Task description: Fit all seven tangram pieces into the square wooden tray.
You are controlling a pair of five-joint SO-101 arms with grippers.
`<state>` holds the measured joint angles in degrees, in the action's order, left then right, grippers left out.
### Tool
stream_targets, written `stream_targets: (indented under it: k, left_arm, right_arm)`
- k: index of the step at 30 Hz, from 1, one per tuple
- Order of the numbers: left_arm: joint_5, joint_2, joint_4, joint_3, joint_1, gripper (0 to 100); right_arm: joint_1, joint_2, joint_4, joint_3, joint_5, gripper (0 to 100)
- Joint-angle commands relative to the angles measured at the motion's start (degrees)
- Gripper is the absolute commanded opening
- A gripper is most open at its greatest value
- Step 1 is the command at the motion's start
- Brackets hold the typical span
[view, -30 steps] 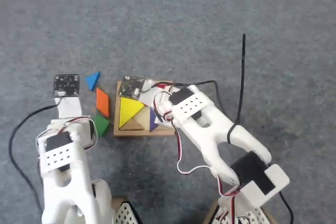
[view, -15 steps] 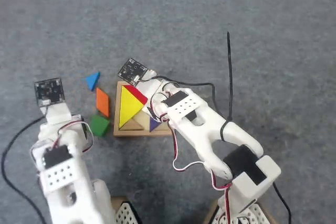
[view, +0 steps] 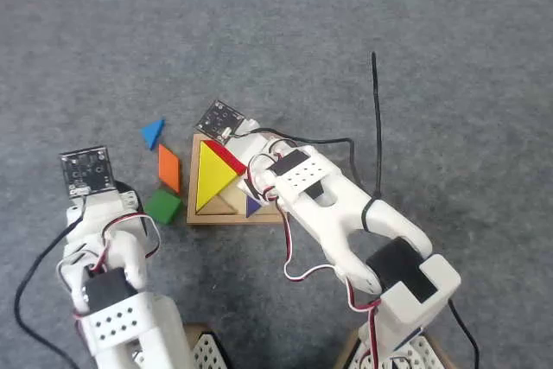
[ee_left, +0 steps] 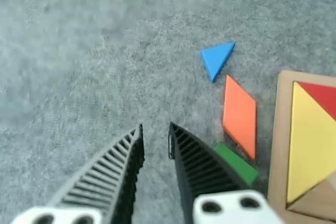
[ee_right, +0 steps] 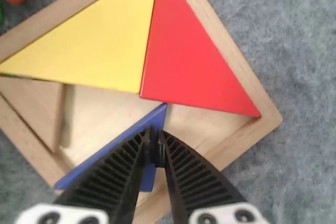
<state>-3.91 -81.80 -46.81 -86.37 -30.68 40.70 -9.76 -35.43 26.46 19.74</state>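
Note:
The square wooden tray [view: 233,217] holds a big yellow triangle [view: 210,175] with a red triangle [view: 226,155] beside it. A wood-coloured triangle [ee_right: 31,114] lies in one corner. My right gripper [ee_right: 156,135] is over the tray, shut on nothing, its tips above a dark blue triangle [ee_right: 113,156] that rests on the tray floor below the red one [ee_right: 186,66]. On the carpet to the left of the tray lie a small blue triangle [ee_left: 216,59], an orange parallelogram [ee_left: 239,115] and a green square [ee_left: 236,163]. My left gripper [ee_left: 155,129] hangs slightly open over bare carpet, short of these pieces.
Grey carpet covers the table. The right arm [view: 311,187] and its cables lie over the tray's right side. A thin black cable of the right arm rises to the right of the tray. Open carpet stretches behind and to the right.
The left arm has risen a little, still near the loose pieces. The right arm has swung left over the tray, uncovering the red triangle, then held still.

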Motion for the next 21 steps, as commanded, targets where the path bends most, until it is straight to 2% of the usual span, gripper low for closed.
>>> stream_targets:
  k: [1, 6, 16, 21]
  left_arm:
    - [0.5, -1.4, -0.3, 0.6, 0.4, 8]
    - [0.5, -1.4, -0.3, 0.6, 0.4, 8]
    - [0.5, -1.4, -0.3, 0.6, 0.4, 8]
    - [0.5, -1.4, -0.2, 0.6, 0.4, 8]
  right_arm:
    - [-0.4, 0.7, -2.4, -1.1, 0.0, 0.9]
    - [-0.5, -1.5, -6.1, -3.6, 3.3, 0.9]
    - [-4.4, -5.8, -27.6, -19.3, 3.4, 0.9]
    - [-2.0, -4.8, -26.2, -19.3, 3.1, 0.9]
